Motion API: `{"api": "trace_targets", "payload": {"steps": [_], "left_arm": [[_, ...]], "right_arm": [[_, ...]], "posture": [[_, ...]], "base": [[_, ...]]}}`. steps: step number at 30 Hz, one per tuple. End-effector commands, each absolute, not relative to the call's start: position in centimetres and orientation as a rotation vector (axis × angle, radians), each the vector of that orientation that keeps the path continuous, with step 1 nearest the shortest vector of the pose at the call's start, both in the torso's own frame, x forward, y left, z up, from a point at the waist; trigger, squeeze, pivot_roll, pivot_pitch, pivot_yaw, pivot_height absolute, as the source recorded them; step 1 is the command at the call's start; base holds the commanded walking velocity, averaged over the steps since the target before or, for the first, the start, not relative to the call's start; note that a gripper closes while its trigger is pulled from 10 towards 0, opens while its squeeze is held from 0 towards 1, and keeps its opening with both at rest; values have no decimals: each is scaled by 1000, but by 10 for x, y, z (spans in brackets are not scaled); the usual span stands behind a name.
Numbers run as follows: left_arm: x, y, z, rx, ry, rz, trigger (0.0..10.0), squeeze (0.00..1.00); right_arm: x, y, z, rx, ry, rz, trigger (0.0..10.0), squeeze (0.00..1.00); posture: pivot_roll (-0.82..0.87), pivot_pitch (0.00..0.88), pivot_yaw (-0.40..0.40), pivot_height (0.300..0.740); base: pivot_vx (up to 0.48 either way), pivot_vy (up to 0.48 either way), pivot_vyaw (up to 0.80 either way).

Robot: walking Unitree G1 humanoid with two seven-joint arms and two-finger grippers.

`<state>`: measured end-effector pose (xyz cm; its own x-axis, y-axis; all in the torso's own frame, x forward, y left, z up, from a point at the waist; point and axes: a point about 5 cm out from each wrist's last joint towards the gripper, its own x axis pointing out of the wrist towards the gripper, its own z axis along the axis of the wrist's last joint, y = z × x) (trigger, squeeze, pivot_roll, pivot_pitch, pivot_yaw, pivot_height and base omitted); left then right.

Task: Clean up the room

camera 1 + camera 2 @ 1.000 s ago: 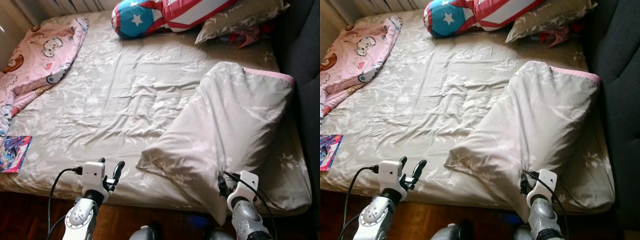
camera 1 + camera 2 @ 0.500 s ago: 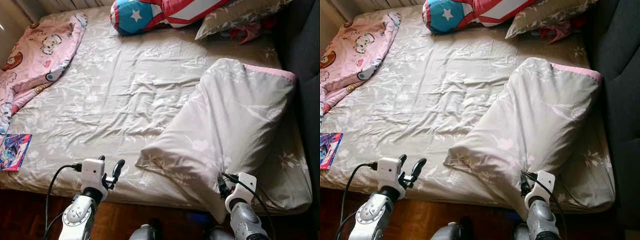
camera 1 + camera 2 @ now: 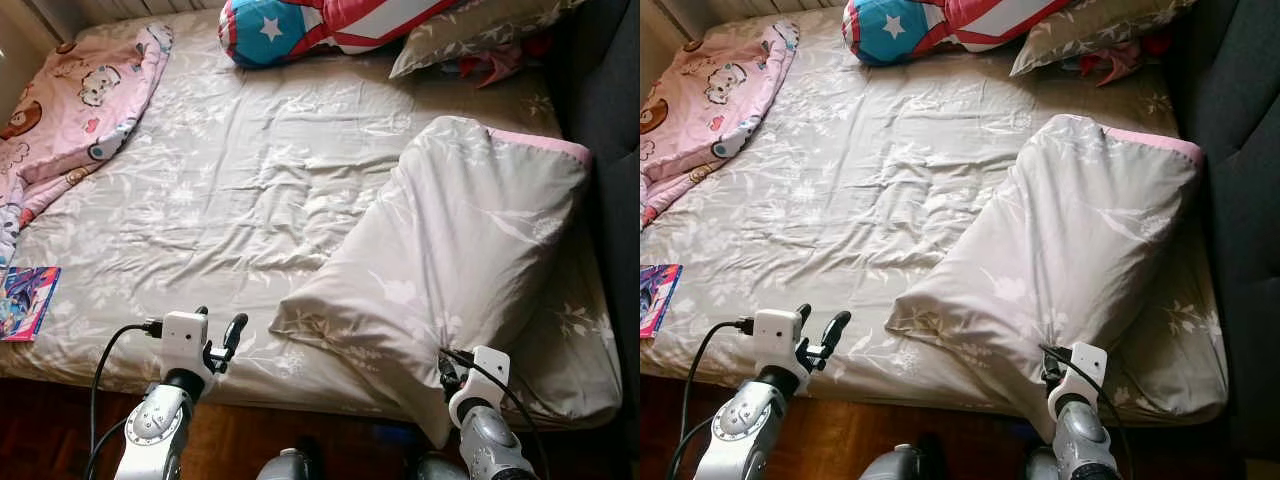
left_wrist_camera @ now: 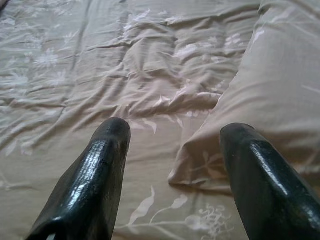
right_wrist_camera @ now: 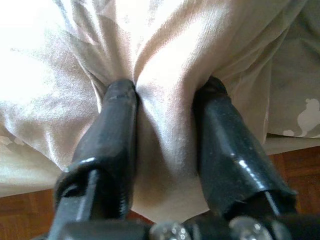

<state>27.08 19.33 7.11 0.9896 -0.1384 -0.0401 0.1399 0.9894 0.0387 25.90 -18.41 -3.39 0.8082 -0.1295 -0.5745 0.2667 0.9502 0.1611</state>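
My right end effector (image 5: 165, 100) is clenched on the duvet (image 3: 460, 250); my left end effector (image 3: 219, 327) hovers released over the bed (image 3: 230, 190).

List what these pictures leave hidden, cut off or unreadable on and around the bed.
- Star-patterned cushion: its top is cut off by the head views' upper edge.
- Red cloth: mostly tucked under the grey pillow; what it is cannot be told.
- Booklet: cut by the left edge, cover too small to read.
- Right gripper: its fingertips are buried in the folded duvet.
- Floor: mostly hidden by the bed.
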Motion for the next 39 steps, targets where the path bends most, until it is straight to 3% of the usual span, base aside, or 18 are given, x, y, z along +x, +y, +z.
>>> {"api": "trace_targets", "payload": {"steps": [1,14,20,24,29,35,39], "left_arm": [[266,199,60,36,89,-109,10000,0],[280,195,57,10,80,-80,10000,0],[281,193,52,-14,81,-53,10000,0],[279,195,44,-25,100,-35,10000,0],[279,195,41,-30,105,-29,10000,0],[279,192,35,-38,109,-21,10000,0],[279,192,34,-40,113,-22,10000,0]], "right_arm": [[231,-169,-59,253,761,-187,0,0],[235,-183,-55,223,774,-228,0,0],[242,-224,-43,127,736,-396,0,0],[250,-279,-16,25,634,-594,0,0],[256,-308,6,-81,544,-682,0,0],[255,-362,54,-225,354,-928,0,0],[250,-377,67,-277,316,-1012,0,0]], "posture": [[167,290,174,740],[106,242,120,740],[63,225,88,740],[21,216,65,740],[-5,208,48,740],[-36,192,33,740],[-41,182,32,740]], "base": [[0,0,0],[0,0,0],[0,0,0],[0,0,0],[0,0,0],[0,0,0],[0,0,0]]}}
